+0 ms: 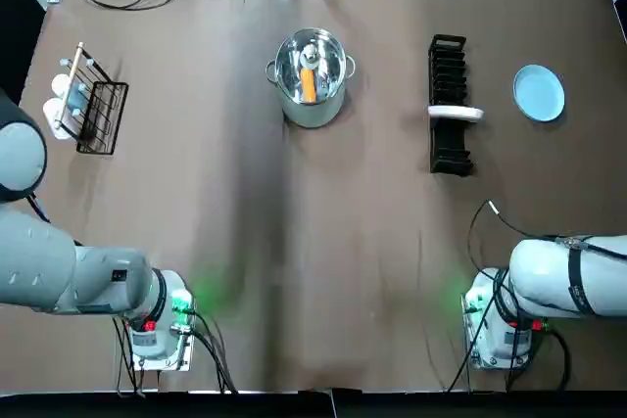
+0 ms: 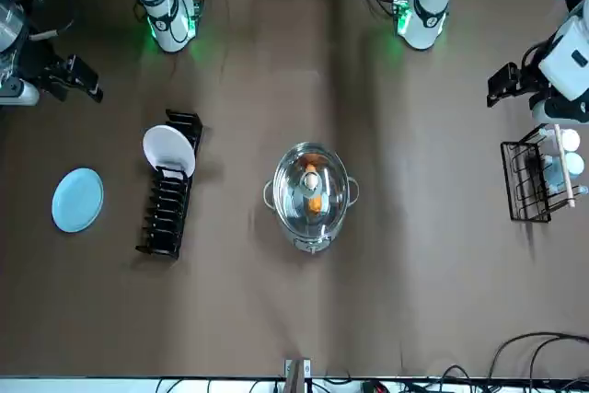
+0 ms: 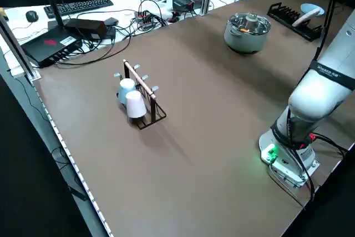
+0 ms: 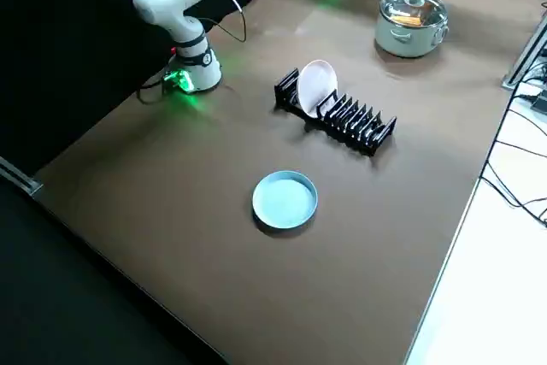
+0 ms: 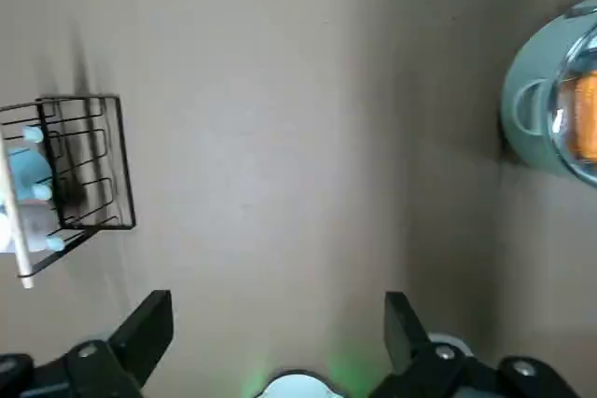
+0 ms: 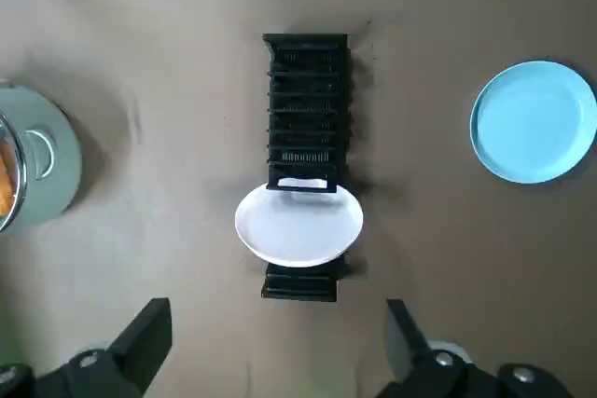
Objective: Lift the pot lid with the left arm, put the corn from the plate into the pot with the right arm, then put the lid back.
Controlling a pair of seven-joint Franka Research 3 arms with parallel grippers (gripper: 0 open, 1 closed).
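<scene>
While the brown table (image 1: 294, 271) bears everything, both arms hang well apart from the pot (image 1: 311, 105) standing on it. The left gripper (image 5: 277, 312) is far off to the pot's left, jaws spread wide with nothing between them. The right gripper (image 6: 277, 312) is far off to the pot's right, jaws likewise spread and empty. A black dish rack (image 1: 449, 75) lies to the pot's right, and a wire cup rack (image 1: 103, 119) well to its left. A blue plate (image 1: 539, 92) lies beyond the dish rack from the pot. A white plate (image 1: 456, 113) stands upright in that rack. The glass lid (image 1: 330, 61) sits on the pot, and the corn (image 1: 309, 85) lies inside, visible through the glass. Cups (image 3: 135, 104) hang on the cup rack.
</scene>
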